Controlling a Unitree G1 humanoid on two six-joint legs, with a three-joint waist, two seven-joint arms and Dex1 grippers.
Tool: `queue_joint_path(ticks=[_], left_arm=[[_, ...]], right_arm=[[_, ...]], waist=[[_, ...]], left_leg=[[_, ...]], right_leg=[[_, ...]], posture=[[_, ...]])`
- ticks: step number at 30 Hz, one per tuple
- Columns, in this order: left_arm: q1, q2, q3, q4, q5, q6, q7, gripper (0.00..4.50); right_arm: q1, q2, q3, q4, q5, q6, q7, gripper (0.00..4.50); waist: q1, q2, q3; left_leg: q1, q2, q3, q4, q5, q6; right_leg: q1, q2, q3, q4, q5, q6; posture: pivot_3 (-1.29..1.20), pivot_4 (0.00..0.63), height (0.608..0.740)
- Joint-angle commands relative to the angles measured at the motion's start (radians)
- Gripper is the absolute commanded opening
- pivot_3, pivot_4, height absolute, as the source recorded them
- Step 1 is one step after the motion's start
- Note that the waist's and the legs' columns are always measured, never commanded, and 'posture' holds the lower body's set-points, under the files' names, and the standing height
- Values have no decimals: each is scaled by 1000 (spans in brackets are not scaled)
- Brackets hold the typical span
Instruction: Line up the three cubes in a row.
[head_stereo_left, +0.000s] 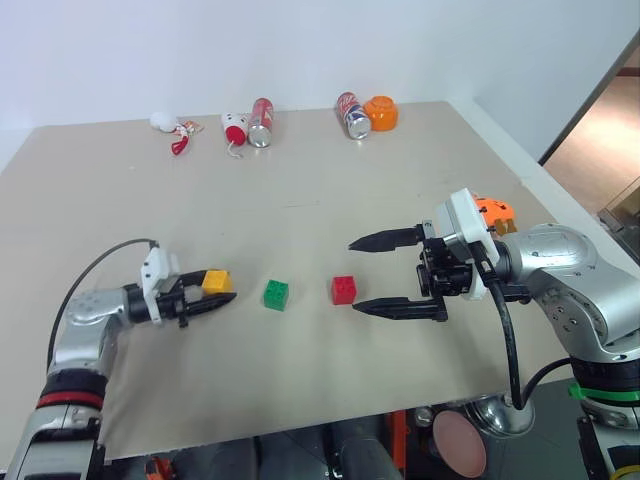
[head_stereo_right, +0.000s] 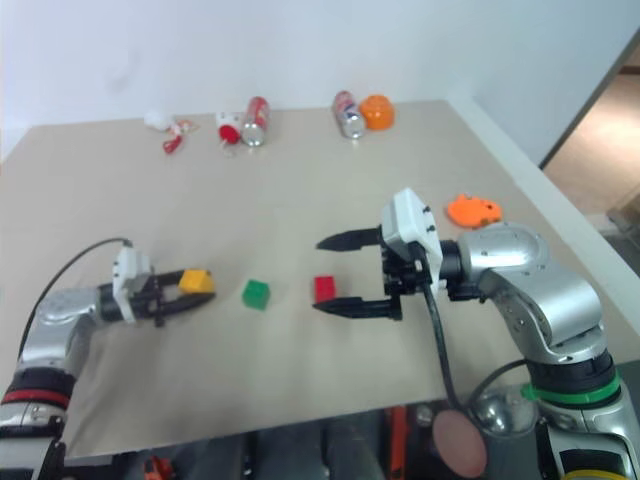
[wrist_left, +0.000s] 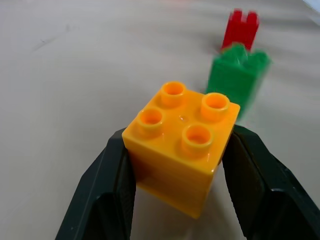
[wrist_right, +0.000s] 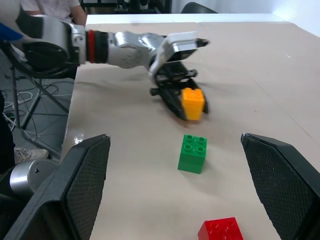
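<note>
L gripper (head_stereo_left: 208, 296) clamps yellow cube (head_stereo_left: 216, 281) just above table (head_stereo_left: 330, 180), left of green cube (head_stereo_left: 276, 294) & red cube (head_stereo_left: 344, 290). R gripper (head_stereo_left: 400, 272) gapes wide, empty, beside red. Risk: yellow released off-line or tilted, breaking the row of 3; R fingers may nudge red.

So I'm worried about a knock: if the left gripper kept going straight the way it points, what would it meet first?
Probably the green cube, directly ahead of the left gripper and its yellow-orange cube, with the red cube behind.
</note>
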Motion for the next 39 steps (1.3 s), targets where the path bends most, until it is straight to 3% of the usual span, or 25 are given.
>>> queue_joint_path(ticks=[1, 7, 10, 21, 31, 39], left_arm=[[-1, 15, 23, -59, -23, 8, 9, 1904], [3, 16, 23, -69, -25, 15, 13, 1904], [75, 32, 27, -36, 8, -72, -7, 1904], [40, 6, 15, 21, 40, -158, 39, 1904], [20, -62, 15, -63, 2, -72, 127, 1904], [60, -31, 10, -118, -3, -18, 85, 1904]], right_arm=[[-9, -1, -18, -17, 15, -16, 5, 4341], [-9, -1, -18, -17, 15, -16, 5, 4341], [-50, 28, 23, 31, 0, -37, 37, 4341], [-35, 31, 12, 20, -1, -35, 29, 4341], [-46, 30, 13, 28, -1, -35, 33, 4341], [-53, 26, 17, 39, -3, -35, 48, 4341]], waist=[[4, 0, 0], [2, 0, 0], [-5, 0, 0], [0, 1, -1], [3, 1, -1], [0, 1, -1]], left_leg=[[0, 0, 0, 0, 0, 1], [0, 0, 1, 1, 1, 1], [0, 0, 1, 0, 1, 1], [1, 0, 1, 0, 1, 2], [0, 0, 3, 1, 7, 2], [0, 1, 3, -2, 7, 2]], right_leg=[[0, 0, -1, 0, -1, -2], [0, -1, 1, 0, -2, -3], [0, 0, 1, 0, -1, -2], [0, 0, 0, 0, -1, -4], [1, -1, 1, -1, -1, -4], [-1, 0, 1, 0, 2, -3]], posture=[[0, 150, 740], [0, 150, 740], [0, 150, 740], [0, 150, 740], [0, 150, 740], [0, 150, 740]])
